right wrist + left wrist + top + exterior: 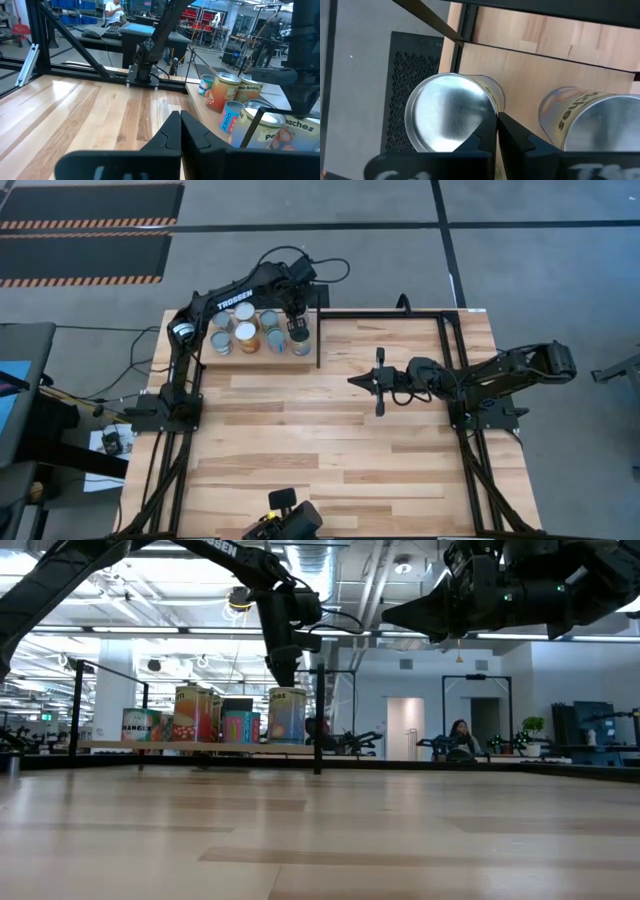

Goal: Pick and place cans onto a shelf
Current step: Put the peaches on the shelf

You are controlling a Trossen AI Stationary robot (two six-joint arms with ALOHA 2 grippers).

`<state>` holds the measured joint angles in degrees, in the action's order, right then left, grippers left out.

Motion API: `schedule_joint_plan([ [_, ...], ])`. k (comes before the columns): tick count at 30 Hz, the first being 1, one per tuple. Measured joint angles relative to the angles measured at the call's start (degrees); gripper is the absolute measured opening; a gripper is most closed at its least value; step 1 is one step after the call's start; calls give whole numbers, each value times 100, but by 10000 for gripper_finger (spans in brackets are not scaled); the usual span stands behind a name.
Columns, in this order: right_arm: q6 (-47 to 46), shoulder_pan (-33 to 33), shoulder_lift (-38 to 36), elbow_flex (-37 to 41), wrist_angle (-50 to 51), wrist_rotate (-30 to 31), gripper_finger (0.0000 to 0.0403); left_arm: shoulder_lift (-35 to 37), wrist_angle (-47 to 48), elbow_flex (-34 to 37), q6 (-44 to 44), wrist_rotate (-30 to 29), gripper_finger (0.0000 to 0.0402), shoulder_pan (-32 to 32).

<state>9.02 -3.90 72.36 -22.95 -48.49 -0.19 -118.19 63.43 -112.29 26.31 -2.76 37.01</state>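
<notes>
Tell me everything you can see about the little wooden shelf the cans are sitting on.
The shelf is a small rectangular board of pale wood with thin black metal rods along its edges and a black upright post at one corner. It lies flat on the plank table's far left part, near the table's far edge. Cans with shiny silver lids stand upright on it in close rows. The left pincer, shut, hangs just above the cans at the board's right end. In the low view the board sits slightly raised off the tabletop.
</notes>
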Motion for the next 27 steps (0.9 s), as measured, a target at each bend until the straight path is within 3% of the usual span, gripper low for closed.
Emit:
schedule_joint_plan([
  [6,0,0,0,0,0,0,11,0,-16,0,-53,24,6,-4],
  [10,0,0,0,-1,0,0,11,0,-23,0,-27,385,11,-9],
  [20,0,0,0,1,0,0,11,2,-170,-2,-53,371,13,-26],
  [27,0,0,0,1,0,0,11,9,-182,-33,-55,362,42,-39],
])
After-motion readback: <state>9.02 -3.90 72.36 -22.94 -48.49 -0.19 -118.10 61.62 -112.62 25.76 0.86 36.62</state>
